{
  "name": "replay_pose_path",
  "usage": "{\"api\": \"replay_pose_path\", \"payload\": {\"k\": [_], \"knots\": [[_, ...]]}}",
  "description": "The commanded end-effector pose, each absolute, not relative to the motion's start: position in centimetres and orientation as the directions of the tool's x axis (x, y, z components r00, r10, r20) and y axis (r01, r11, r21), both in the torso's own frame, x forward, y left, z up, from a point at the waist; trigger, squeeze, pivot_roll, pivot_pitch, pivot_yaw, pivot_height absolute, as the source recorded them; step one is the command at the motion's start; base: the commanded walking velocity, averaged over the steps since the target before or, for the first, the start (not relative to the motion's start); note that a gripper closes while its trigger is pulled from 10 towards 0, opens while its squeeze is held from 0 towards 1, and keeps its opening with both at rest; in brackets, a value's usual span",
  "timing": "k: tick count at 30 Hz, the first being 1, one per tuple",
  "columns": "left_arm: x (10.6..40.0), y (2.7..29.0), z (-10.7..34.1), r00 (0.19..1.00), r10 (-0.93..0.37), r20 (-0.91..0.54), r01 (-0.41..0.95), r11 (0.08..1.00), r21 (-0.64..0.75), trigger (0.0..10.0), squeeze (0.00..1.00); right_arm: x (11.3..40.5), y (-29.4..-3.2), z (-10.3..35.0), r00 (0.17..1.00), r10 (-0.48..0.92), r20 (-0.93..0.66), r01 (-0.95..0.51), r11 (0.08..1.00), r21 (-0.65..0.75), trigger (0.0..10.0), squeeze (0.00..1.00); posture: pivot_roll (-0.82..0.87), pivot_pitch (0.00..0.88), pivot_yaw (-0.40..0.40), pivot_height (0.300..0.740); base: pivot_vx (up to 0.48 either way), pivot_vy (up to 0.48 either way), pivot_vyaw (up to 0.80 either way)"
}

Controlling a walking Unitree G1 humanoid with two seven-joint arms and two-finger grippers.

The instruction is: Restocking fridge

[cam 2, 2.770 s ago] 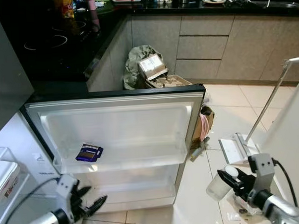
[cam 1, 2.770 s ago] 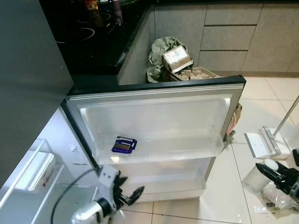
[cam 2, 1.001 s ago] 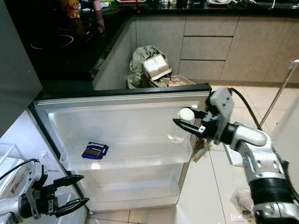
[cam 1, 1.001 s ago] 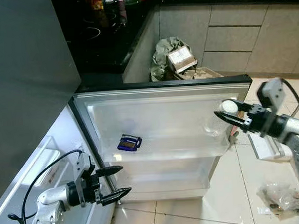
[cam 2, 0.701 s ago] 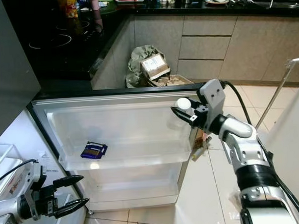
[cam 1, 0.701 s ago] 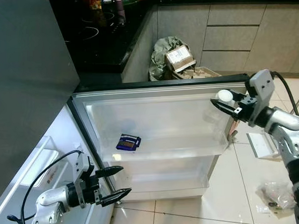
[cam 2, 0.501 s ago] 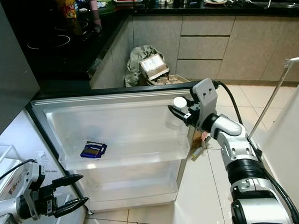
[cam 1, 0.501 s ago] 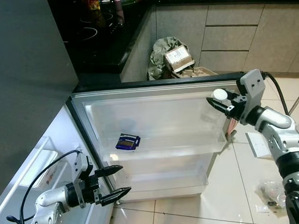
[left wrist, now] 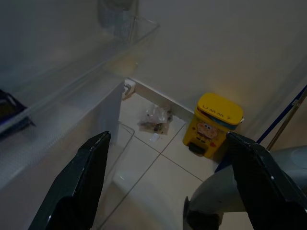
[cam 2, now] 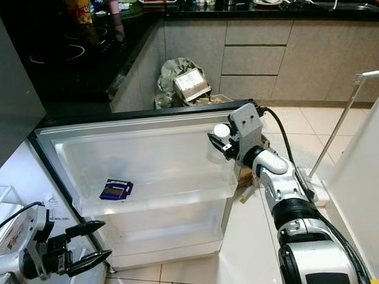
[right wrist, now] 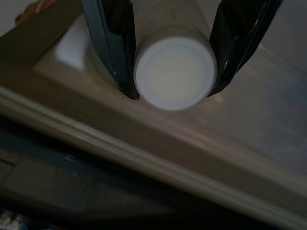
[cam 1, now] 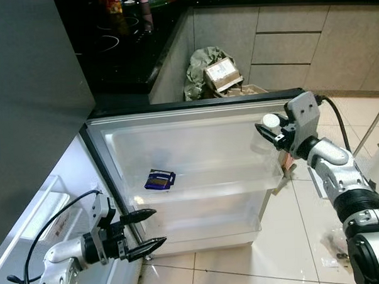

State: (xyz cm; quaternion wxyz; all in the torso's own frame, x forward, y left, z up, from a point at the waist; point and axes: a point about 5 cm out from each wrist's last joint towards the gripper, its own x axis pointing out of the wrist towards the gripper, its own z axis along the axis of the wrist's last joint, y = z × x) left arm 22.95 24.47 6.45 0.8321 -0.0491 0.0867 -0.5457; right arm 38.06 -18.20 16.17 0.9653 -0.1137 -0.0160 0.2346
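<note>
Right gripper (cam 1: 267,130) is clamped on a white bottle (right wrist: 174,72), fingers on opposite sides just below the cap, above the door shelf (cam 1: 210,179). Smooth, rigid plastic: likely slippery, so grip the body. Left gripper (cam 1: 146,229) idles, fingers spread.

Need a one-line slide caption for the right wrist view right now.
Right gripper clamps a white-capped bottle above the fridge door shelf.

Head eyes look down on fridge door (cam 1: 190,148).
</note>
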Motion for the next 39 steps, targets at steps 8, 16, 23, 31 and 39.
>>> {"api": "replay_pose_path", "payload": {"k": [8,16,23,31,39], "knots": [[22.9,24.4,6.9,0.374,-0.923,-0.085,0.907,0.383,-0.173,10.0,0.00,37.9,-16.7,15.0,0.899,0.437,0.005,-0.424,0.875,-0.232,10.0,0.00,0.01,0.000,-0.036,0.738,0.000,0.000,0.00],[22.9,24.4,7.1,0.368,-0.926,-0.088,0.909,0.378,-0.174,10.0,0.00,37.8,-16.7,13.2,0.943,0.326,-0.066,-0.332,0.915,-0.228,10.0,0.00,0.01,0.000,-0.035,0.738,0.000,0.000,0.00],[22.9,24.3,7.0,0.368,-0.926,-0.086,0.909,0.378,-0.178,10.0,0.00,37.7,-16.9,12.9,0.952,0.297,-0.078,-0.307,0.920,-0.244,10.0,0.00,0.01,0.000,-0.033,0.738,0.000,0.000,0.00],[23.0,24.1,7.0,0.360,-0.929,-0.085,0.911,0.370,-0.183,10.0,0.00,38.1,-18.2,12.8,0.980,0.173,-0.099,-0.186,0.970,-0.155,10.0,0.00,0.00,0.000,-0.029,0.738,0.000,0.000,0.00],[23.1,23.9,7.0,0.351,-0.932,-0.090,0.913,0.362,-0.187,10.0,0.00,38.1,-18.7,12.3,0.985,0.099,-0.143,-0.107,0.993,-0.048,10.0,0.00,0.00,0.000,-0.026,0.738,0.000,0.000,0.00]]}}
